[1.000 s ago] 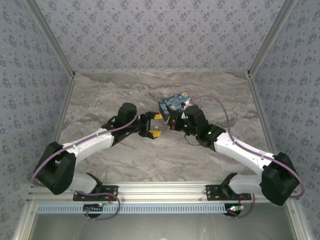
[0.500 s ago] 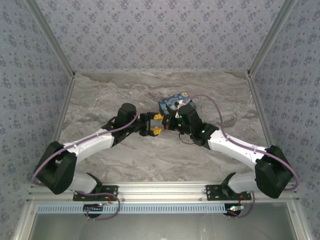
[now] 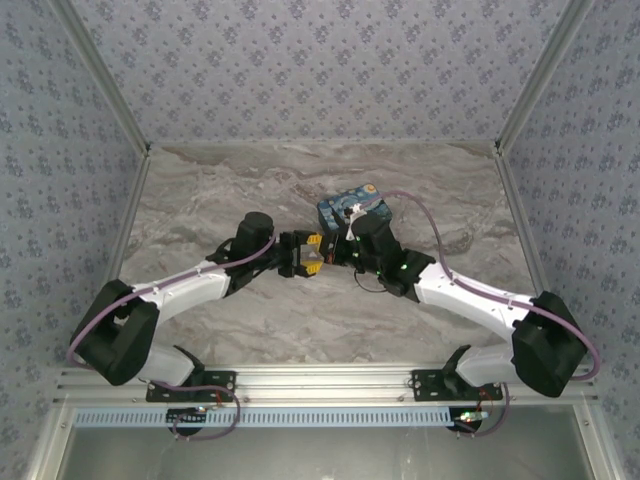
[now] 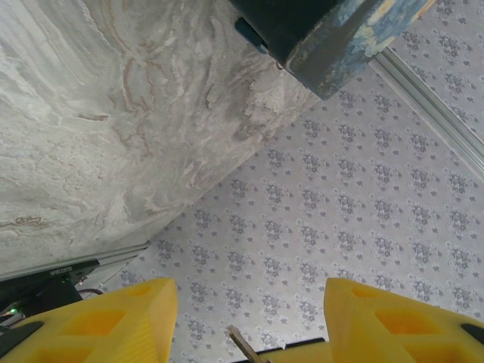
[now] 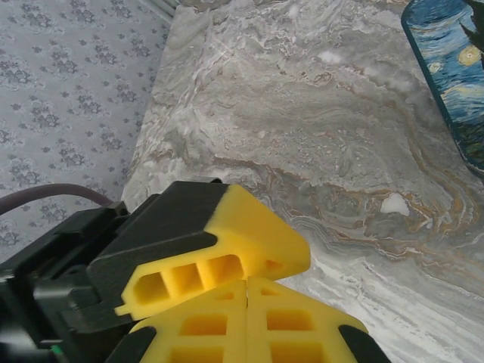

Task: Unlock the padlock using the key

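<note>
Your left gripper [image 3: 311, 256] and right gripper [image 3: 338, 250] meet tip to tip just beside the box [image 3: 342, 206]; the worktop [image 3: 200, 190] elsewhere lies free.

Grey-and-beige veined marble tabletop [image 3: 200, 190], swirls everywhere. Towards its far edge, the rectangular painted box [image 3: 340, 207]: deep blue with yellow starry swirls. Bright yellow fingers on the left gripper [image 4: 243, 310], same yellow on the right gripper [image 5: 246, 306], black housings. White arm links [image 3: 470, 297], a purple cable [image 5: 38, 193], and pale grey-blue walls [image 3: 320, 70] dotted with floral sprigs.

Grey marble-patterned table [image 3: 220, 180] carries a blue painted box [image 3: 343, 206], lying just right of the frame's centre.
</note>
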Available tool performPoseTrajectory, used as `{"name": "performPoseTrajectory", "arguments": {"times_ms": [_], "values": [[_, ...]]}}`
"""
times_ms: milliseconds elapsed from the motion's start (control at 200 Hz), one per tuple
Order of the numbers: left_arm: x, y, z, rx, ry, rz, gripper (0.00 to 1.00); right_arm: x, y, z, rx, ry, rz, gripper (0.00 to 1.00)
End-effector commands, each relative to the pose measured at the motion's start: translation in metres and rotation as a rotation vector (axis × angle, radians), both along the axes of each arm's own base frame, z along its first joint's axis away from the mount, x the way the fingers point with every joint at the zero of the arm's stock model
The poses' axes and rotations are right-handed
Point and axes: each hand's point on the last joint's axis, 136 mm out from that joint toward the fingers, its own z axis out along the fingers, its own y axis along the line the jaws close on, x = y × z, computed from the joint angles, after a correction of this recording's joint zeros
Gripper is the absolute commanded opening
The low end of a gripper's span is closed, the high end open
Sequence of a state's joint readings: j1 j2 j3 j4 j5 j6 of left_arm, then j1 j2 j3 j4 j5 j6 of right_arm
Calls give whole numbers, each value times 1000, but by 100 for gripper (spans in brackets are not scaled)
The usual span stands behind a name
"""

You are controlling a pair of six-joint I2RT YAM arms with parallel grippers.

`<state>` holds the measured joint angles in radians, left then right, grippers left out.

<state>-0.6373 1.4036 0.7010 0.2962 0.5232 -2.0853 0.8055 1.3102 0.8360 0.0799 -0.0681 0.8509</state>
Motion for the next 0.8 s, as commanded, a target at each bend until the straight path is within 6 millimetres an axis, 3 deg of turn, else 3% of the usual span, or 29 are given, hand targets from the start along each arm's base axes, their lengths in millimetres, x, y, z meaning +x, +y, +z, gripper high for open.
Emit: {"name": "performPoseTrajectory", "arguments": {"times_ms": [0, 335, 794], "values": [[1, -3, 0, -43, 80, 45, 54, -4, -1, 9, 38, -7, -4, 0], [2, -4, -1, -46, 86, 44, 48, -7, 3, 9, 44, -3, 10, 0], [0, -4, -6, -43, 95, 39, 28, -9, -3, 11, 42, -11, -6, 0]]}}
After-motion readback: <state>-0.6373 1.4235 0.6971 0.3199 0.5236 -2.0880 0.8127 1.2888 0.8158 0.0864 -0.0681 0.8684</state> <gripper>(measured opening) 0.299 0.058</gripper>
